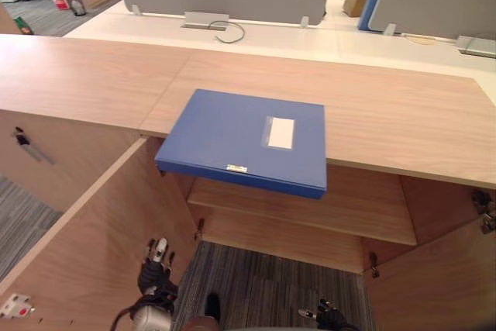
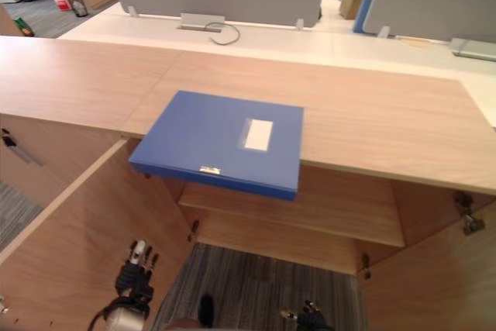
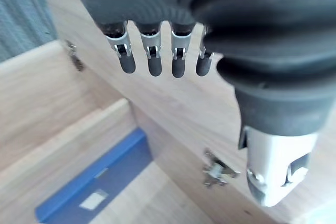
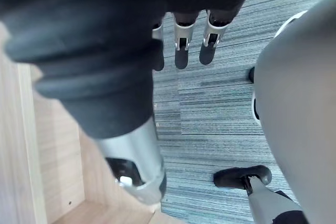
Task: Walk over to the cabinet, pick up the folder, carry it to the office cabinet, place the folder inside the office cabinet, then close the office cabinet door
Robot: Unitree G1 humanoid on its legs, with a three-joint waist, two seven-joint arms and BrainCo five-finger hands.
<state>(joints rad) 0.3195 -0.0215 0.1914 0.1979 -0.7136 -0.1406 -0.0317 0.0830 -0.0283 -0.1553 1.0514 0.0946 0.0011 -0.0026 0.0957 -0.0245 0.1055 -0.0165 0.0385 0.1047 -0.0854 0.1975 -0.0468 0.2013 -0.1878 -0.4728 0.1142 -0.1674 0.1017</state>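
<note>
Folder (image 1: 246, 139) overhangs worktop (image 1: 387, 106) front edge above open cabinet (image 1: 310, 211), prob so I can grip from under. Left hand (image 1: 157, 260) & right hand (image 4: 105, 30) hang low, fingers straight, empty.

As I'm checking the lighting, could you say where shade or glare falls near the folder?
Left eye view: countertop evenly lit, no glare on the folder; the shelf beneath its overhanging edge is shaded. Left wrist view: left robot hand dark against pale wood.
</note>
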